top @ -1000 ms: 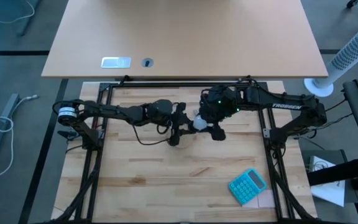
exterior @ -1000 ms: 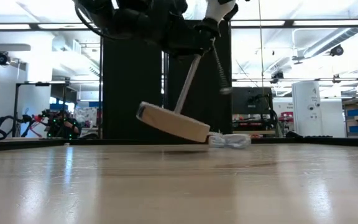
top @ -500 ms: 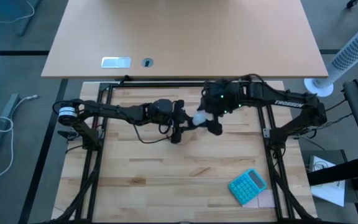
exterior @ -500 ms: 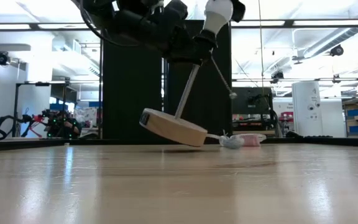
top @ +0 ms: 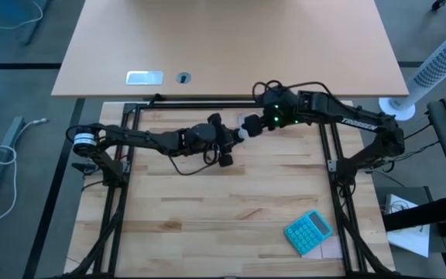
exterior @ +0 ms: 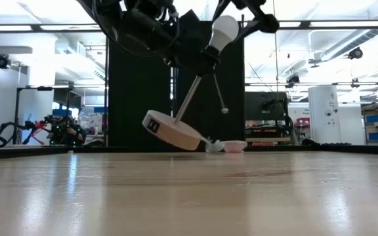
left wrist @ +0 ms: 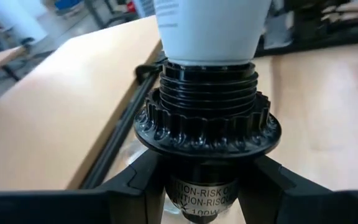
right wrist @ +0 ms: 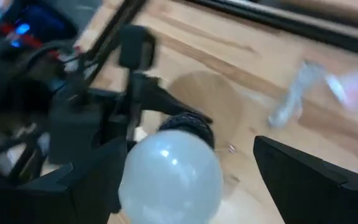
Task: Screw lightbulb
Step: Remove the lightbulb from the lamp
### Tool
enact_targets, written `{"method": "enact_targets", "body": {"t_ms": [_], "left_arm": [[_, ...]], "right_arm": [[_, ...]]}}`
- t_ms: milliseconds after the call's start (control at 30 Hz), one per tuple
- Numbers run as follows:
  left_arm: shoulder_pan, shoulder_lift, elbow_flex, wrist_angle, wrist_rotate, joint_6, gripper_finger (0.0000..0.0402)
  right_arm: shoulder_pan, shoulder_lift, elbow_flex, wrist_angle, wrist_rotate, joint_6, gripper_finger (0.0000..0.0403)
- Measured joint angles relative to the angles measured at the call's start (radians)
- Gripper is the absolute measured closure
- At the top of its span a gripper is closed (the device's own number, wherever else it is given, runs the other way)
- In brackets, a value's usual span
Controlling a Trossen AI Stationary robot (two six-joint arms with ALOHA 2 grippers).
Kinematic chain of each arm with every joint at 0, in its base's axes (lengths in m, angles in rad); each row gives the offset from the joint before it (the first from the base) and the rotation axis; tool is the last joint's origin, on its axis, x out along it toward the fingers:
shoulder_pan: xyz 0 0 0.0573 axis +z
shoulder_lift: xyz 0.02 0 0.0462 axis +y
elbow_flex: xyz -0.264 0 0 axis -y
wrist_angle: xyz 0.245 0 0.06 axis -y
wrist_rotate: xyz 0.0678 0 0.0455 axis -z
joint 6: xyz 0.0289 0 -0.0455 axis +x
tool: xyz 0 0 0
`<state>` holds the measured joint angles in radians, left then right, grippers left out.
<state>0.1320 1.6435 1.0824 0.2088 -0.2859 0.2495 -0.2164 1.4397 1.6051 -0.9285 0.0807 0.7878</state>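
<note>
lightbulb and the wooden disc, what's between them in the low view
The black socket under the lightbulb, then a thin rod slanting down to the disc.

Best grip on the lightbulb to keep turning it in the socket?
Take the lightbulb by its round white globe, coming from the end opposite the black socket, along the tilted lamp stem. The neck is already in the socket, which the left pincer clamps, so only the globe is free. The right pincer straddles it, open.
</note>
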Motion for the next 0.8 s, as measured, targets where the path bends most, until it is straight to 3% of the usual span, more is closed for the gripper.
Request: {"method": "enact_targets", "body": {"t_ms": [267, 800], "left_arm": [[0.005, 0.001, 0.000, -0.002, -0.064, 0.038, 0.0258], [0.007, 0.001, -0.001, -0.003, -0.064, 0.048, 0.0258]], "right_arm": [[-0.019, 0.051, 0.000, -0.009, -0.081, 0.195, 0.0059], [-0.027, 0.080, -0.002, 0.027, -0.082, 0.226, 0.0070]]}}
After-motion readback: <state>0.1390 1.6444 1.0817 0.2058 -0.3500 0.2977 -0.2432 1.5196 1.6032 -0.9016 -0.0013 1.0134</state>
